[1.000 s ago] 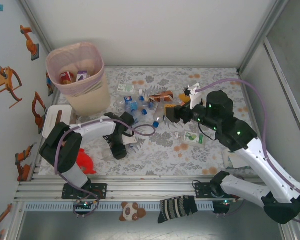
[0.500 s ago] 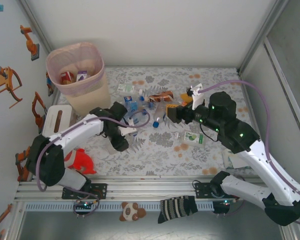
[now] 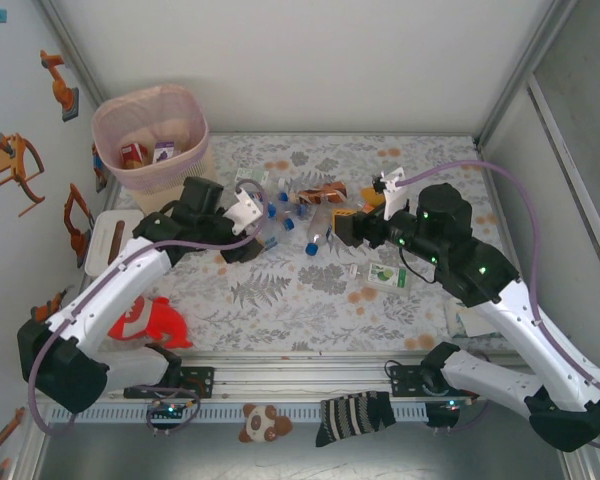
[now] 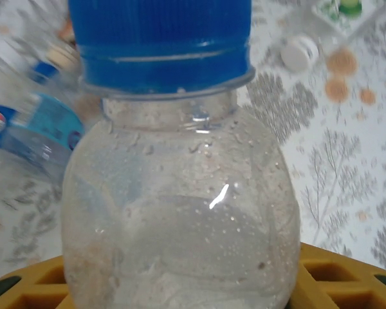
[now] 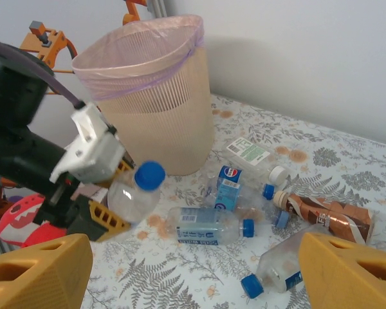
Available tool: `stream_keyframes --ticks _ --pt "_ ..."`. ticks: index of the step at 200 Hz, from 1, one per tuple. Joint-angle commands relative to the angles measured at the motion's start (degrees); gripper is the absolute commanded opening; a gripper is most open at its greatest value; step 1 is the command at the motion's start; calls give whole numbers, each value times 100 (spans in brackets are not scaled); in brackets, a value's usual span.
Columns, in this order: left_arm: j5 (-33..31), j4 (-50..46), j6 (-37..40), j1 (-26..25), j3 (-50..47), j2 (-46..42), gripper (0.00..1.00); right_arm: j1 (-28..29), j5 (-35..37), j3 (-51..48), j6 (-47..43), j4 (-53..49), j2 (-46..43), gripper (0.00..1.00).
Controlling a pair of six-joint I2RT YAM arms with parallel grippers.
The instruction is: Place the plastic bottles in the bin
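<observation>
the left gripper (image 5: pixel 116 193) pinched a clear blue-capped bottle (image 5: pixel 134 196) by its smooth body, just right of the bin (image 5: pixel 161 122), so it could slip out short of the rim, while the right gripper (image 5: pixel 193 277) hung spread above the other bottles (image 5: pixel 206 225).

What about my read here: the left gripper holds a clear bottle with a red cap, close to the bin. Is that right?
Not quite: the cap is blue, not red. The left gripper holds a clear bottle with a blue cap, close to the bin. The right wrist view shows it.
</observation>
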Motion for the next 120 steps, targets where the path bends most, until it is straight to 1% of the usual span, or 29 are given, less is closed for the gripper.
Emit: stream_keyframes --ticks 1,16,58,97,120 --pt "-213 947 -318 69 171 -242 53 -40 3 234 0 1 20 82" --pt "-478 1290 -377 91 267 -277 53 -33 -6 274 -12 -15 50 82" --pt "-1067 1877 -347 169 652 -233 51 -33 -32 315 -14 -8 95 82" --pt "-1540 1963 -357 474 1329 61 50 -33 -33 364 -21 -16 139 82" --pt "-1660 1884 -407 761 1817 270 49 -33 -67 389 -27 4 187 82"
